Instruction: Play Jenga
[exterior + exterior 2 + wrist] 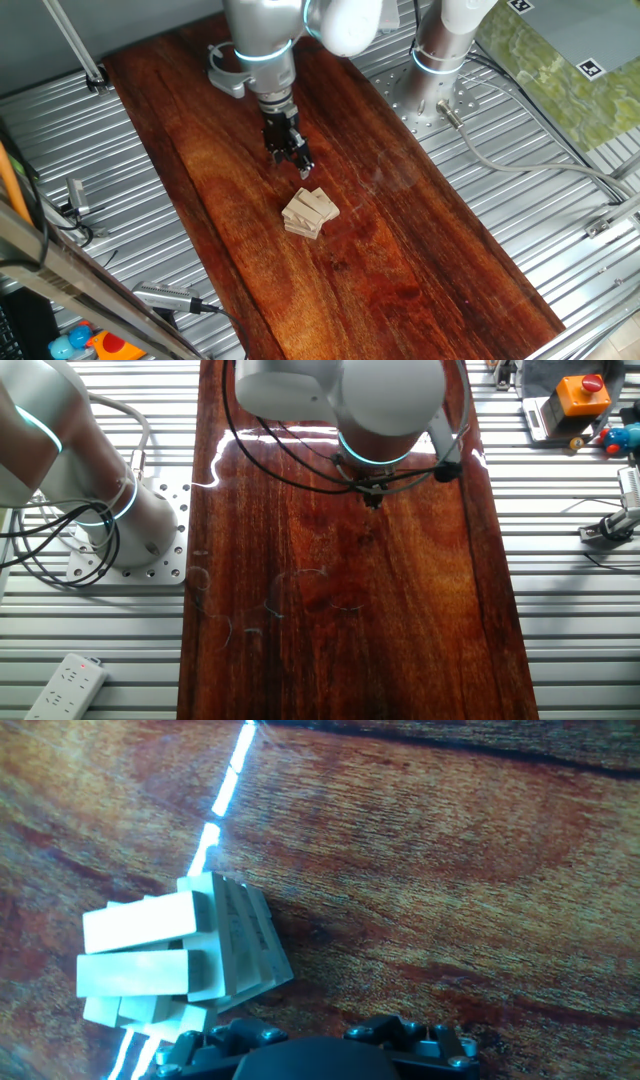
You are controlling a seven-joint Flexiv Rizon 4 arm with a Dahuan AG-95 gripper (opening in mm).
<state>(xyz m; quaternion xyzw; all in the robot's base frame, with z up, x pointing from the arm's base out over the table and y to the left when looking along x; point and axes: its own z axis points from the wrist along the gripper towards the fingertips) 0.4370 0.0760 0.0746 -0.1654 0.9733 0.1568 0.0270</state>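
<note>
My pincer point(301, 163) hangs over the board point(400, 250), just beside the Jenga point(310, 213) and above it, not touching it. My fingers are apart; in one fixed view they show as a dark cluster, and in the hand view the black base of the hand point(330, 1045) shows along the bottom edge.

In the hand view the Jenga point(175, 955) sits at lower left, close to that black base. Its top layer shows two pale blocks side by side, with a crossed layer under them turned the other way; the lowest blocks are cut off by my own hand. A bright streak of reflected light runs across the board point(450, 870) beside the stack.

From one fixed view the stack lies near the middle of the board, a low, slightly fanned pile. In the other fixed view my wrist and arm point(370, 400) stand in the way, and the stack is hidden altogether behind them.

Farther out, ribbed metal tabletop point(560, 260) flanks the board on both sides. The arm's base point(140, 530) is bolted beside the board with cables looping near it. A white power strip point(65, 685) lies at one corner, and an orange box with a red button point(582, 395) sits at the far edge.
</note>
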